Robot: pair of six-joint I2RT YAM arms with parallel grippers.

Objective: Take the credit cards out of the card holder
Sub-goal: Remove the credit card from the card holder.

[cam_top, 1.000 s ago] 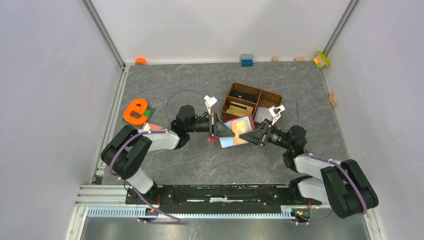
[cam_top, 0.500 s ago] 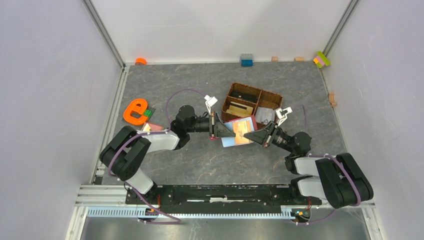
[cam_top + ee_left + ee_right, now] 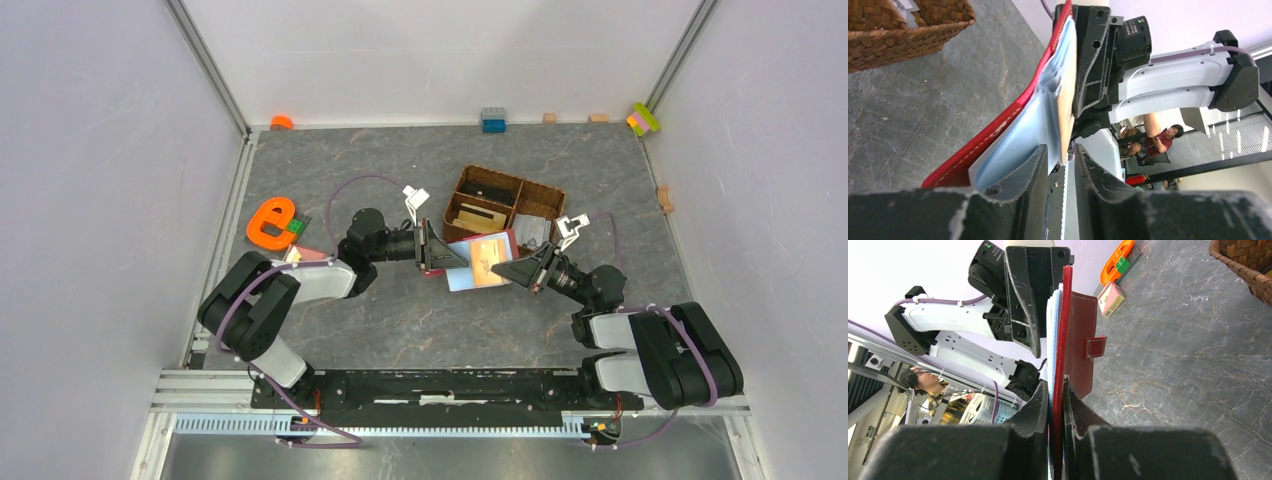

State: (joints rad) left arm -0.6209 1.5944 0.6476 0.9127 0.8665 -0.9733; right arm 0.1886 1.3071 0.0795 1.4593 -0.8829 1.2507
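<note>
The dark red card holder (image 3: 512, 241) is held open above the table between my two grippers. Its inside faces up, showing a light blue card sleeve (image 3: 462, 279) and an orange-tan card (image 3: 484, 253). My right gripper (image 3: 503, 268) is shut on the holder's red cover edge (image 3: 1060, 340); the dark red flap with its clasp (image 3: 1083, 350) hangs beside it. My left gripper (image 3: 1062, 150) has its jaws a little apart around the lower corner of the orange-tan card (image 3: 1066, 100). The blue sleeve (image 3: 1018, 135) and the red cover (image 3: 998, 135) lie outside its left finger.
A brown wicker compartment basket (image 3: 461, 182) stands just behind the holder, also in the left wrist view (image 3: 908, 25). An orange letter toy (image 3: 270, 222) and a pink box (image 3: 305, 255) lie at the left. Small blocks (image 3: 493, 120) line the back wall.
Both grippers and the open card holder are nearly where they were. The right arm has shifted only slightly to the right.
</note>
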